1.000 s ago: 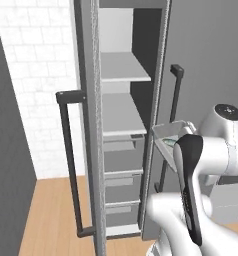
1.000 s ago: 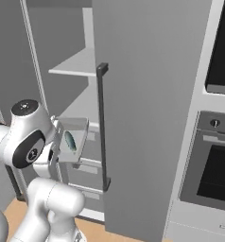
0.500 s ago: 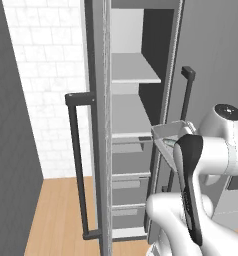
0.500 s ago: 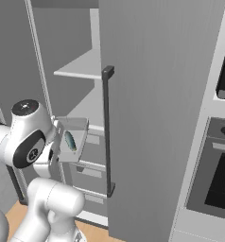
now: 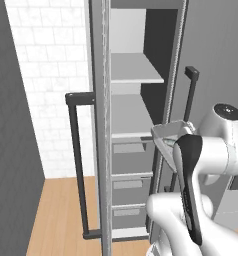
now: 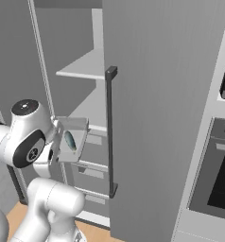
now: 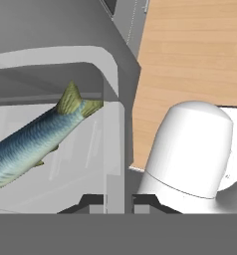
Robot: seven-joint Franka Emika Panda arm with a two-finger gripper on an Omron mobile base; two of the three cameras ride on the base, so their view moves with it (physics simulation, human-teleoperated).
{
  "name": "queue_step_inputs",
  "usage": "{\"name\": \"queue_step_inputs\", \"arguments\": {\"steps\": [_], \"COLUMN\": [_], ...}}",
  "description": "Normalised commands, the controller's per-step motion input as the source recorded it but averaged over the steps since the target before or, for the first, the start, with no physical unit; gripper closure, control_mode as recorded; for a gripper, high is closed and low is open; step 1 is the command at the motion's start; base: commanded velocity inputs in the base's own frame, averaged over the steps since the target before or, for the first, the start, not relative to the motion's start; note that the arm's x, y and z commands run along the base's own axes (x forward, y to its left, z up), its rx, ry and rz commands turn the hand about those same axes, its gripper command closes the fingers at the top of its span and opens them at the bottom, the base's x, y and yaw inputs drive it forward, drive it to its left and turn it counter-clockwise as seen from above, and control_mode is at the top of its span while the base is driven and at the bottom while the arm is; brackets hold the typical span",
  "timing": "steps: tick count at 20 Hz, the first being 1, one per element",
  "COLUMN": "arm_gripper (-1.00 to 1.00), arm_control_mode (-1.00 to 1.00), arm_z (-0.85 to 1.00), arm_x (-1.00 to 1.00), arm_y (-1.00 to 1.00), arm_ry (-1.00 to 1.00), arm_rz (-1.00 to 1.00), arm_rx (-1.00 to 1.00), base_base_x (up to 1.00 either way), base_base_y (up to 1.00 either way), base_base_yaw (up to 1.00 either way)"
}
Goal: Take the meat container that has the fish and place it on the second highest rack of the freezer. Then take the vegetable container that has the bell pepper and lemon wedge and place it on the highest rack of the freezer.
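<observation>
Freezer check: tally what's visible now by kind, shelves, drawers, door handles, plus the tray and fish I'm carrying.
Shelves: 2
Drawers: 3
Door handles: 2
Tray: 1, clamped in the pincer
Fish: 1
Total: 9

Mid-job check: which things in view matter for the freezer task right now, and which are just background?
In play:
- fish in its clear container
- end effector, shut on the container's wall
- freezer, door open, two shelf boards free

Background:
- oven
- wooden floor
- white tiled wall
</observation>
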Motion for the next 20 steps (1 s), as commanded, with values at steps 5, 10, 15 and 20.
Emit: {"name": "queue_step_inputs", "arguments": {"steps": [5,10,15,20], "arm_gripper": [1.0,1.0,1.0,1.0], "arm_control_mode": [-1.0,-1.0,-1.0,-1.0], "arm_z": [0.0,-0.04,-0.13,-0.09], "arm_x": [0.32,0.4,0.6,0.67], "arm_y": [-0.01,-0.02,0.09,0.09], "arm_ry": [0.0,0.0,0.0,0.0], "arm_rz": [0.0,0.0,0.02,0.05], "arm_rx": [0.01,0.01,0.0,0.0], "base_base_x": [0.0,0.0,0.0,0.0], "base_base_y": [0.0,0.0,0.0,0.0], "base_base_yaw": [0.0,0.0,0.0,0.0]}}
